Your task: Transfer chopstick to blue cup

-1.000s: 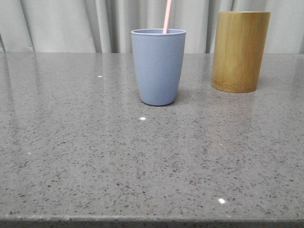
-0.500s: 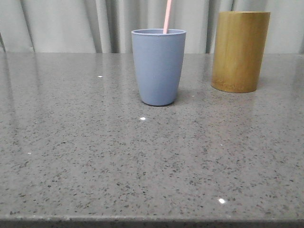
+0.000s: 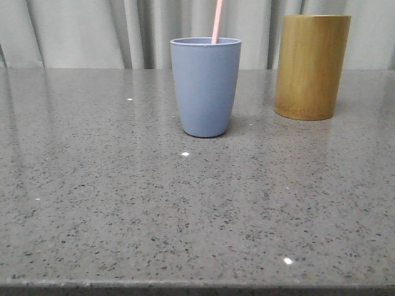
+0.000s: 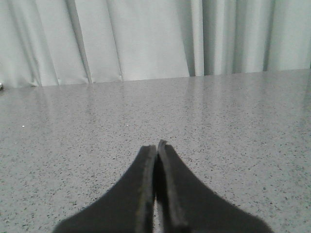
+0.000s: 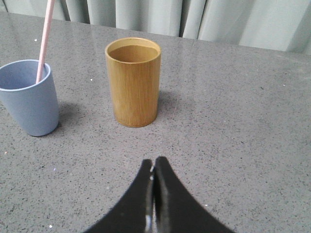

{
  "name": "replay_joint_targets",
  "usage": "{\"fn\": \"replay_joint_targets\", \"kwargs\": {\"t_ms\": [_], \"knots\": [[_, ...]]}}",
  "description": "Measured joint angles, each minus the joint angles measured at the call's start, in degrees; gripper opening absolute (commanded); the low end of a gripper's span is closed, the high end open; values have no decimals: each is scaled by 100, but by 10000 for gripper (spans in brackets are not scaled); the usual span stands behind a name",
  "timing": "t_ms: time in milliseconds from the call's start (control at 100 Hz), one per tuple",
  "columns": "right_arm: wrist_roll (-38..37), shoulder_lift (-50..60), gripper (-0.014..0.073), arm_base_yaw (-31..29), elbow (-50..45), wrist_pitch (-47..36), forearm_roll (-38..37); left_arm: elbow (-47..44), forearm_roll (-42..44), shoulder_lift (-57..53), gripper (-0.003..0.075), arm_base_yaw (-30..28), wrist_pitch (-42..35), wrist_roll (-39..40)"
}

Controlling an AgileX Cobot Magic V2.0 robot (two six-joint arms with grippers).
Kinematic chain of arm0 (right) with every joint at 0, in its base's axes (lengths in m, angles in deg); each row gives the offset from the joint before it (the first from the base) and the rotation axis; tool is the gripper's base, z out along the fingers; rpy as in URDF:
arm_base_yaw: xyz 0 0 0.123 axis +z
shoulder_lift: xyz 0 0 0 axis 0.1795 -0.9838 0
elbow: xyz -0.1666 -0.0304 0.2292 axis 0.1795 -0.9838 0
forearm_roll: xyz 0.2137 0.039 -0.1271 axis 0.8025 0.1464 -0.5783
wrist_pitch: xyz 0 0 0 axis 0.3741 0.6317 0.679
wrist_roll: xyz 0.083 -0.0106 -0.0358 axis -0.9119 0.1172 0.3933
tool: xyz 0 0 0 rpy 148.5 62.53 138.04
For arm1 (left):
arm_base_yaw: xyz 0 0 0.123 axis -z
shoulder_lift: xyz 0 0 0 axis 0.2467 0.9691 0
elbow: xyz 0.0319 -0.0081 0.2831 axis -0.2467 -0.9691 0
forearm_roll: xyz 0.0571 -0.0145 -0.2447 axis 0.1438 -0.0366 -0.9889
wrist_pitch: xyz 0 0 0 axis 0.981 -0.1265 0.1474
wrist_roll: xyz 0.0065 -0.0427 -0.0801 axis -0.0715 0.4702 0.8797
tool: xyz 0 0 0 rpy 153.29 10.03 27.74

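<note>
Nothing has shifted: chopstick stands in blue cup, bamboo holder beside.

Matte black tapered fingers on left claw and right claw.

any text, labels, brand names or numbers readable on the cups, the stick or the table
None: no readable text in these pictures.
The blue cup is plain.
The bamboo holder shows only wood grain.
The chopstick is bare pink.
The table shows only speckles and light glints.
</note>
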Motion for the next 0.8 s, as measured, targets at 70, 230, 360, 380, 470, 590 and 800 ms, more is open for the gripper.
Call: {"fn": "replay_joint_targets", "kwargs": {"t_ms": [70, 230, 360, 380, 470, 590, 800], "knots": [[0, 0, -67, 0, 0, 0, 0, 0, 0, 0, -19, 0, 0, 0], [0, 0, -67, 0, 0, 0, 0, 0, 0, 0, -19, 0, 0, 0], [0, 0, -67, 0, 0, 0, 0, 0, 0, 0, -19, 0, 0, 0], [0, 0, -67, 0, 0, 0, 0, 0, 0, 0, -19, 0, 0, 0], [0, 0, -67, 0, 0, 0, 0, 0, 0, 0, -19, 0, 0, 0], [0, 21, -67, 0, -74, -38, -56, 0, 0, 0, -19, 0, 0, 0], [0, 620, -67, -130, -860, -505, -257, 0, 0, 0, -19, 0, 0, 0]]}}
